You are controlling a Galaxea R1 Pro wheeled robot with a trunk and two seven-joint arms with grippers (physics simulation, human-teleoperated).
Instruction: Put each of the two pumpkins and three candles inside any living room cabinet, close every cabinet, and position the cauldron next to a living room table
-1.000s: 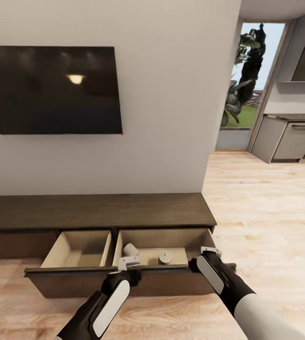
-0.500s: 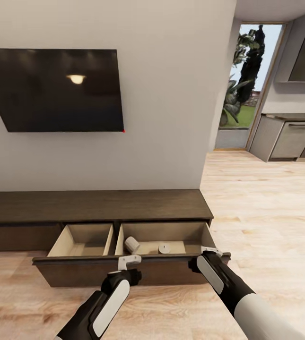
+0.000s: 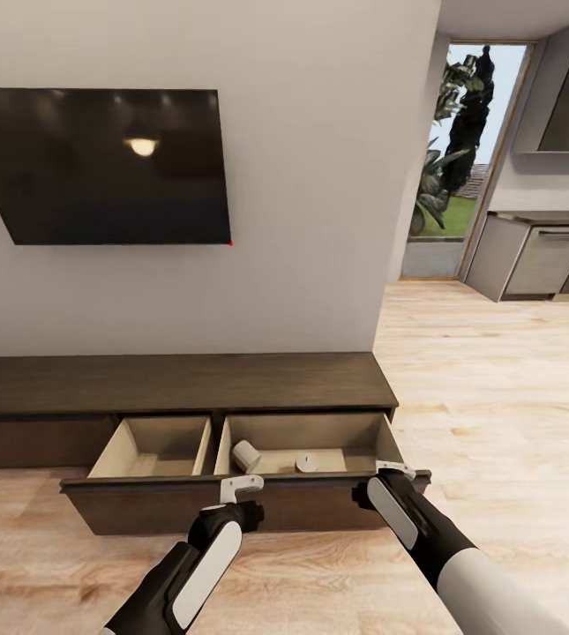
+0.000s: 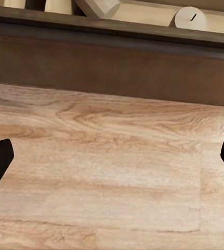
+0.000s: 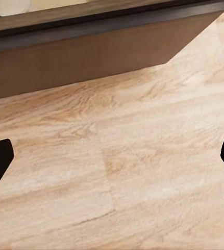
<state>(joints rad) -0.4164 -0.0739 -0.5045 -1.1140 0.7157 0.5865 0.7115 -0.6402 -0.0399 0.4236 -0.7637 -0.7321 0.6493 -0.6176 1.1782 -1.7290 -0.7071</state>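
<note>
Living-room cabinet (image 3: 178, 381): drawer (image 3: 249, 507) out, two candles (image 3: 247, 456) inside; your left gripper (image 3: 242, 484) and right gripper (image 3: 396, 467), both spread, could miss its front and shove unevenly.

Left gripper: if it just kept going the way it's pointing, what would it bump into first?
Probably the wood floor. The left gripper points down in front of the open drawer's dark front panel, with open fingers and bare planks ahead. The panel sits further along, so the gripper likely misses it, though depth is hard to judge.
</note>
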